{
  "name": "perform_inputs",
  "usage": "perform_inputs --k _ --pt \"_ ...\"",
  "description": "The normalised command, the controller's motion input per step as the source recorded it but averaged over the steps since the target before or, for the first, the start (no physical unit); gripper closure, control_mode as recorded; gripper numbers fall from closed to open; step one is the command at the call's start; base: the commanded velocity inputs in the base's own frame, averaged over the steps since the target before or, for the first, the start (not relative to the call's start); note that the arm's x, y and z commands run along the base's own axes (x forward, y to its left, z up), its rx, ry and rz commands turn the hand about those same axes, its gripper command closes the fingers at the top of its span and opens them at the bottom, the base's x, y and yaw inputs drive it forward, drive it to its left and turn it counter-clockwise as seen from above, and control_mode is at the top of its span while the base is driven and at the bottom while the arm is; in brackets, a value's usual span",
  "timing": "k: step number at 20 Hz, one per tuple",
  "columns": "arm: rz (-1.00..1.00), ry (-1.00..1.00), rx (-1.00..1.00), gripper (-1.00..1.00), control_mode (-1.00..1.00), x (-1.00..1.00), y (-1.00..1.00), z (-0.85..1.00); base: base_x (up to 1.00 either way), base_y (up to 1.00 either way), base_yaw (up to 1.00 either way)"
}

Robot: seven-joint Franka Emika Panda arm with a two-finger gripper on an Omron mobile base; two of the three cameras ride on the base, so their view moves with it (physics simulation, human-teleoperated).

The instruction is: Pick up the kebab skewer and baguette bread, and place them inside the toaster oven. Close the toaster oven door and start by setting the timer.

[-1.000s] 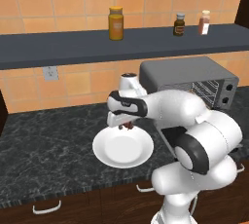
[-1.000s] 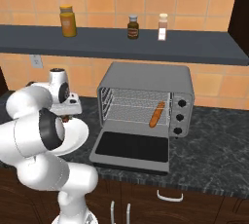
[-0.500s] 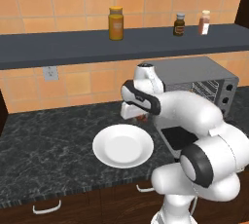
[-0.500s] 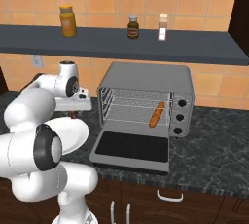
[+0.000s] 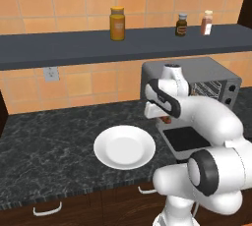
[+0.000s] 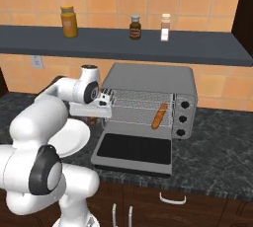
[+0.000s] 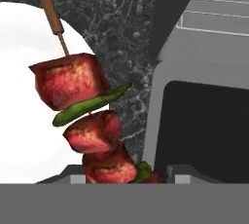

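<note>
The two-finger gripper clamps the red-brown, meat-chunked kebab skewer, its long axis running away from the fingers, wooden handle far, beside the round white plate. Beyond, the orange-brown baguette bread lies inside the open grey toaster oven.

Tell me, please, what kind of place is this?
Most likely a home kitchen, though a rendered one: a toaster oven stands on a dark stone counter, a shelf holds jars against orange wall tiles, and a white plate lies ready.
</note>
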Motion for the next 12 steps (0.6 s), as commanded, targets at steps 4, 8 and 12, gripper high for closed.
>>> perform_inputs --k 4,8,12 --pt "-0.09 0.01 0.00 1.00 -1.00 -0.09 -0.80 -0.04 0.00 0.00 0.00" --pt "-0.07 0.00 0.01 1.00 -1.00 -0.11 -0.86 -0.13 0.00 0.00 0.00" --pt "-0.04 0.00 0.00 1.00 -1.00 0.13 -0.66 -0.20 0.00 0.00 0.00"
